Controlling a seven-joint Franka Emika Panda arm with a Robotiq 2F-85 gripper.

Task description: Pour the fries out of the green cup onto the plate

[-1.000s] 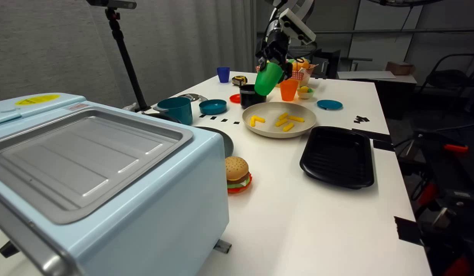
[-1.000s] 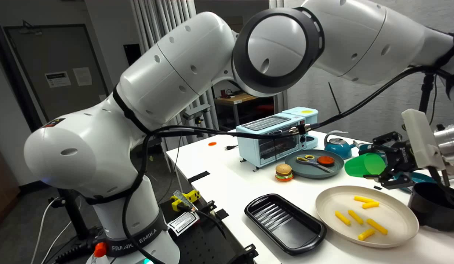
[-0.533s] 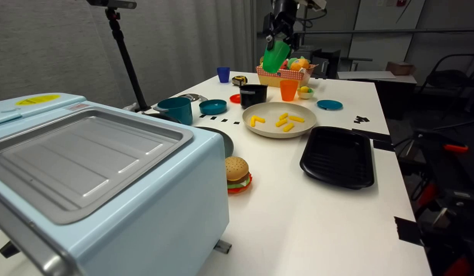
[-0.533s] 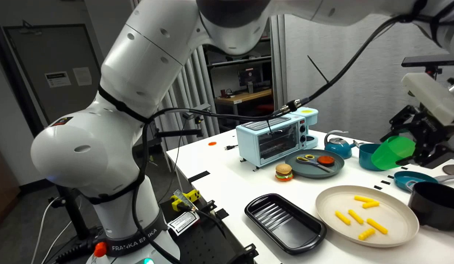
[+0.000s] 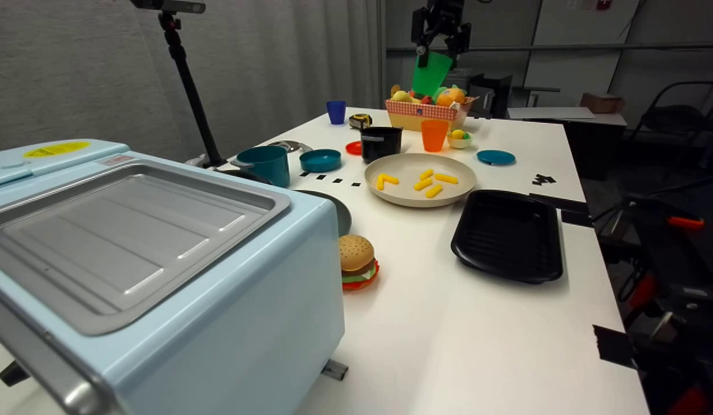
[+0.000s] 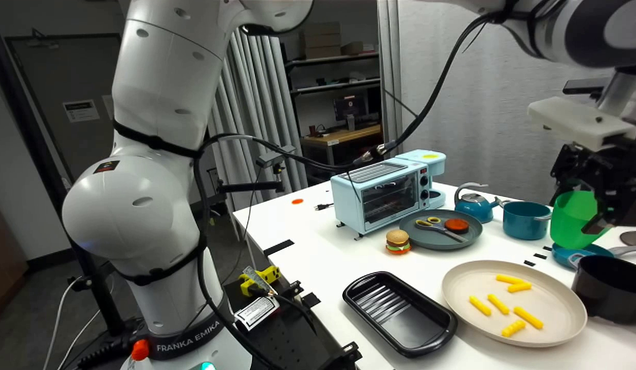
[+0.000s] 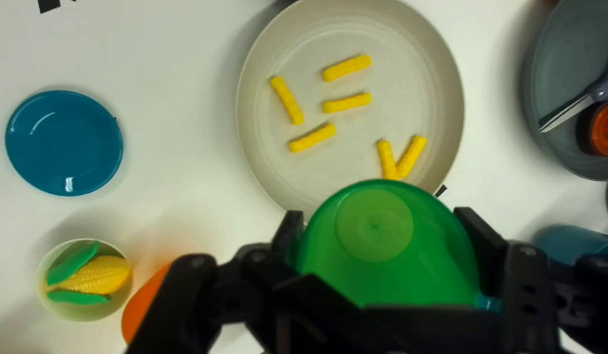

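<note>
The fries lie spread on the cream-white plate: fries [image 5: 423, 184] and plate [image 5: 402, 197] show in both exterior views, fries [image 6: 497, 304], plate [image 6: 464, 280]. The wrist view also shows the fries [image 7: 347, 103] and plate [image 7: 333, 164], two fries partly behind the cup. My gripper [image 7: 380, 216] is shut on the green cup [image 7: 382, 255], a finger on each side. The cup hangs in the air beyond the plate, nearly upright with a slight tilt, in both exterior views: cup [image 5: 431, 75], cup [image 6: 574, 226]. No fries show inside it.
A black pot [image 6: 611, 288] stands beside the plate, a black tray [image 6: 400, 313] on the opposite side. An orange cup [image 5: 434, 136], a basket of toy food [image 5: 425, 118] and a small bowl with toy corn [image 7: 90, 275] stand near. A toy burger [image 5: 357, 262] and toaster oven [image 6: 389, 192] are farther off.
My gripper has risen and moved away from the plate with the green cup. The cup has turned from a strong tilt to nearly upright. The fries and plate have not moved.
</note>
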